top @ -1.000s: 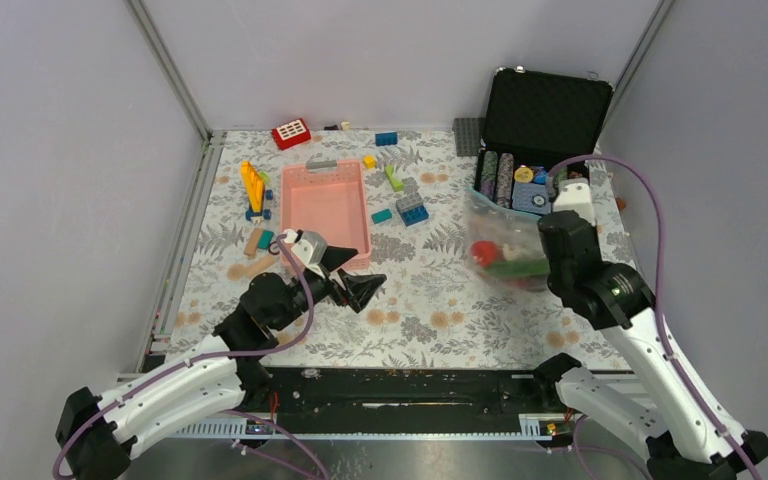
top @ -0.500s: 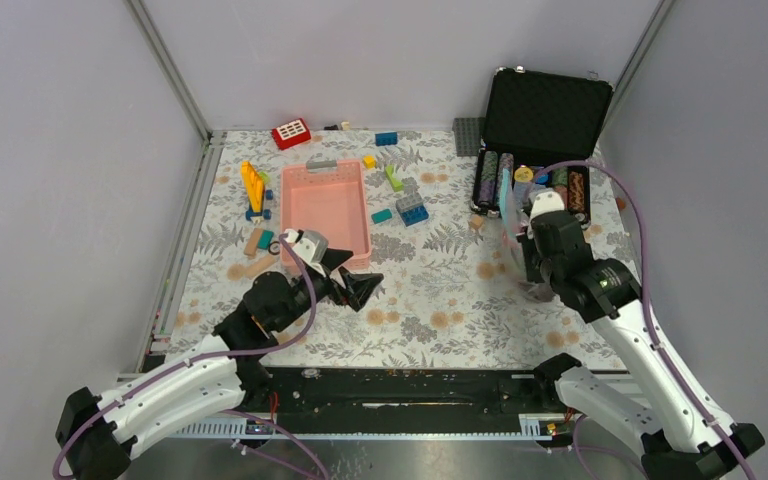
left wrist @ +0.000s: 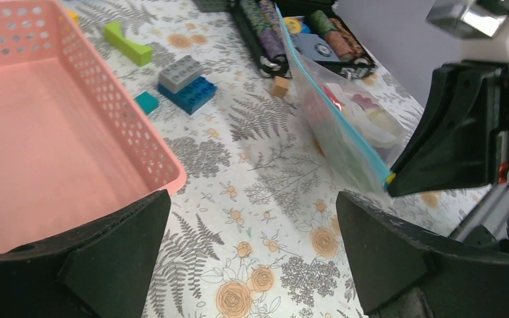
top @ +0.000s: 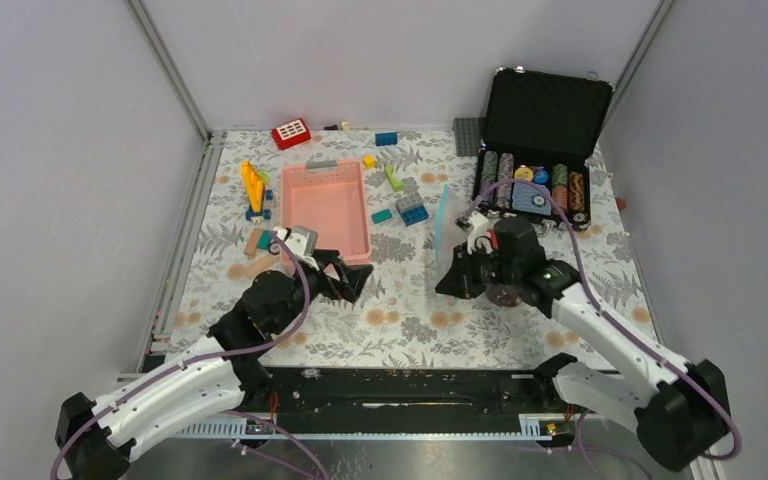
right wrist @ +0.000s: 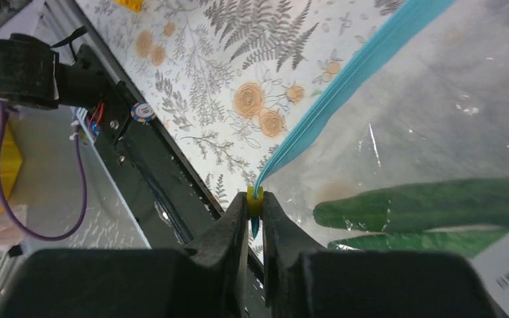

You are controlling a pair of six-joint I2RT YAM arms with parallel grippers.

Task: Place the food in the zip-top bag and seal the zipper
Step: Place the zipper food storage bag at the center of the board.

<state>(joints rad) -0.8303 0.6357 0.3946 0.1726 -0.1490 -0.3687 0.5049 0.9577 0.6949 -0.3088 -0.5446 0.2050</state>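
**Right claw has the zip by its end, sealing up next**

The right claw (right wrist: 255, 211) is clenched hard on the tip of the zipper (right wrist: 344, 96), nipping the little yellow tab (right wrist: 255, 199) where the blue strip ends. From there the strip climbs away toward 12 o'clock in the overhead view. The zip-top bag (left wrist: 354, 122) hangs from it just off the counter's (top: 410, 315) centre, at about 4 o'clock.

Food looks loaded: long green pods (right wrist: 431, 205) press against the clear plastic, with red and pale shapes showing through from the other side. So I'd call this the sealing step. Whether any of the strip is already pressed together, I cannot tell.

The left claw (left wrist: 248, 258) sits released, fingers spread wide and holding nothing, low at 7 o'clock and facing the bag. The next move probably falls to it. It needs to cross toward 3 o'clock, take the strip just beside the pinched end and run along it, because flimsy plastic will fold if it is not pulled taut.

A floral cloth covers the counter. The pink basket (top: 325, 210) lies at 10 o'clock, building blocks (top: 412, 208) are scattered toward 12, and an open poker-chip case (top: 545, 110) stands at 2. Plain grey walls close it all in.
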